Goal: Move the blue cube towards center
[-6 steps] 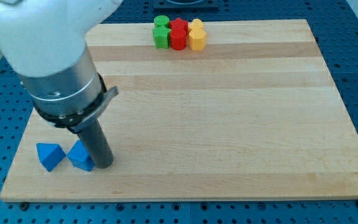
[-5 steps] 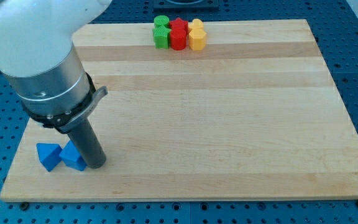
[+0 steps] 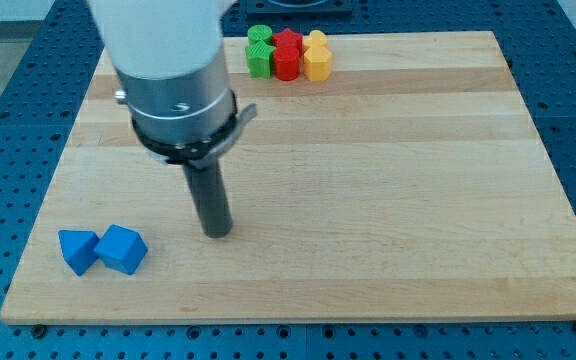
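- Camera view, only view on hand.
- Blue cube (image 3: 122,249) sits near the board's lower left corner, on the wooden board (image 3: 368,200).
- Cube is turned corner-on: one vertical edge faces the view's bottom, top face reads as a diamond. No long axis to note; sides look equal.
- A second blue block (image 3: 78,250), wedge-like, lies just to the view's left of the cube, touching or nearly so; cannot tell which.
- My tip (image 3: 217,233) rests on the board to the view's right of the cube and slightly above it, apart from it, bare wood between.
- No pincer on this rig: just a straight dark rod, holding nothing.
- Far off at the view's top edge: two green blocks (image 3: 259,53), two red blocks (image 3: 287,55), two yellow blocks (image 3: 317,56), packed in two rows, shapes not clear.
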Motion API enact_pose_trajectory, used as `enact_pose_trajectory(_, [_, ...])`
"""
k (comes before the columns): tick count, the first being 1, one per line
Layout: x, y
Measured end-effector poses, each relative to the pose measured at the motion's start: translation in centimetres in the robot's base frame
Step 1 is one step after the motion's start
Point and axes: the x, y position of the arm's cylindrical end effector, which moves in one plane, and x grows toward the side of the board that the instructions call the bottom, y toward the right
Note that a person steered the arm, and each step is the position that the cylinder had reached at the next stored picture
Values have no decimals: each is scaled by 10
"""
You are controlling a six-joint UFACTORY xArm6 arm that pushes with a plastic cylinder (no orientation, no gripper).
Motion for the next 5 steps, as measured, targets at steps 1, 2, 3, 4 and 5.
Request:
enact_pose_trajectory(1, [0, -55])
enact_pose_trajectory(2, [-7, -97])
enact_pose_trajectory(3, [-24, -112])
enact_pose_trajectory(4, [-29, -120])
enact_pose_trajectory(5, [-29, -131])
